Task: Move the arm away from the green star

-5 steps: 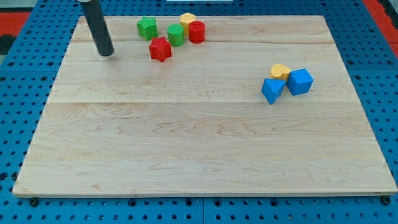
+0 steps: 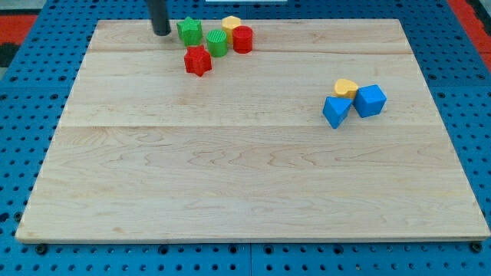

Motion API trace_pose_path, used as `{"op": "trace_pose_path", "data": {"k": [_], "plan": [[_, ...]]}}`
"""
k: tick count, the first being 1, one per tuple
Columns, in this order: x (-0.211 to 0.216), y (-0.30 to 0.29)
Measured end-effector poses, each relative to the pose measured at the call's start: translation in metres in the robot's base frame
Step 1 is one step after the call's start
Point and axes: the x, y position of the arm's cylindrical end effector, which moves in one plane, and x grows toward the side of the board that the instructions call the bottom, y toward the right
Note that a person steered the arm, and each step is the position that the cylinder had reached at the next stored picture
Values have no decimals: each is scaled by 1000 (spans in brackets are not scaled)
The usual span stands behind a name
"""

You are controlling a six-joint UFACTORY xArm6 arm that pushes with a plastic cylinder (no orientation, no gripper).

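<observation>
My tip (image 2: 161,32) rests near the board's top edge, left of centre. The green star (image 2: 189,31) lies just to the tip's right, close to it or touching it; I cannot tell which. Right of the star sit a green round block (image 2: 217,43), a yellow block (image 2: 231,24) and a red cylinder (image 2: 242,39), packed close together. A red star (image 2: 198,60) lies just below the green star.
At the view's right, a yellow block (image 2: 347,87), a blue block (image 2: 336,111) and a blue cube (image 2: 370,100) huddle together. The wooden board (image 2: 230,169) lies on a blue pegboard.
My tip moved up and to the right, from the board's upper left to beside the green star. The green star shifted slightly right, toward the green round block.
</observation>
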Motion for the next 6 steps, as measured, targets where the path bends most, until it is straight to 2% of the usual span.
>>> {"op": "trace_pose_path", "data": {"k": [1,2,4,6], "plan": [[54,-14],[152,-28],[160,3],[169,-64]]}}
